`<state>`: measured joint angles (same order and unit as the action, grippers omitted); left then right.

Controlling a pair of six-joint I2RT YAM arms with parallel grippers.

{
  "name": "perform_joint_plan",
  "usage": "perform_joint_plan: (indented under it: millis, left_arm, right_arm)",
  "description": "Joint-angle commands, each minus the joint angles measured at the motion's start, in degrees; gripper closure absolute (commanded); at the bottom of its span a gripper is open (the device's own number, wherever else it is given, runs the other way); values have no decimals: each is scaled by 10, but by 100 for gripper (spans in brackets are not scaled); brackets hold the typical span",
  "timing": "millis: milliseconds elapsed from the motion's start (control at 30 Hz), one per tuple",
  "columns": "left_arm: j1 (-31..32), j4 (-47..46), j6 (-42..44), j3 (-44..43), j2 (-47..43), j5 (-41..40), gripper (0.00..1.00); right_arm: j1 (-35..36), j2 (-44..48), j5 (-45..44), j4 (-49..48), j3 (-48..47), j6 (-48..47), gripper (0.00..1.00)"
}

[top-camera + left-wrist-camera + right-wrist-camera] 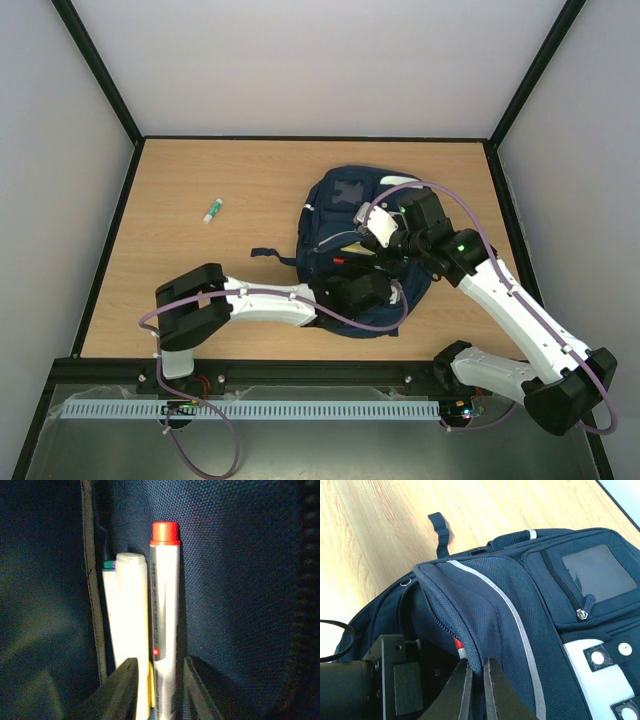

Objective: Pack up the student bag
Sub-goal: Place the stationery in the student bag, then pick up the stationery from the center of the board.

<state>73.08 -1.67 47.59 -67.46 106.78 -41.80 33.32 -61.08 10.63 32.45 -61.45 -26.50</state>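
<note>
Wooden table (180, 180) has a little white tube (212, 210) with a green cap lying on its left side, well apart from the bag, so I think it waits to be packed. Next comes the left gripper (159, 682), which is deep inside the student bag (325, 215). The bag lies flat on the table, a bit right of the middle. The two fingers sit one on each side of a silver pen (165, 605) with a red cap, very close to it. They are opening, not pinching it. A fat white stick (131, 610) stands just beside the pen, and blue cloth is all around. I think the pen is being put in here. On the right, the right gripper (477, 682) has its fingers pressed together on the edge of the bag's flap (485, 605). It holds the flap up, I think, so the mouth is open for the other arm.
</note>
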Motion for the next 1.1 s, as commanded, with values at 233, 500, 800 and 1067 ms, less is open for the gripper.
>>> perform_joint_plan:
  millis: [233,500,800,1067]
  left_arm:
    - [13,8,-29,-28,-21,-40,66]
    - [71,69,-88,-10,-81,-69,64]
    - [159,204,-306,19,-150,-65,64]
    - [234,343,-531,53,-241,-124,64]
  right_arm:
    - [1,21,34,-27,-26,14,99]
    - [1,21,10,-43,0,13,99]
    - [-1,25,-9,-86,54,21,99]
    - [-5,35,16,-133,131,36,99]
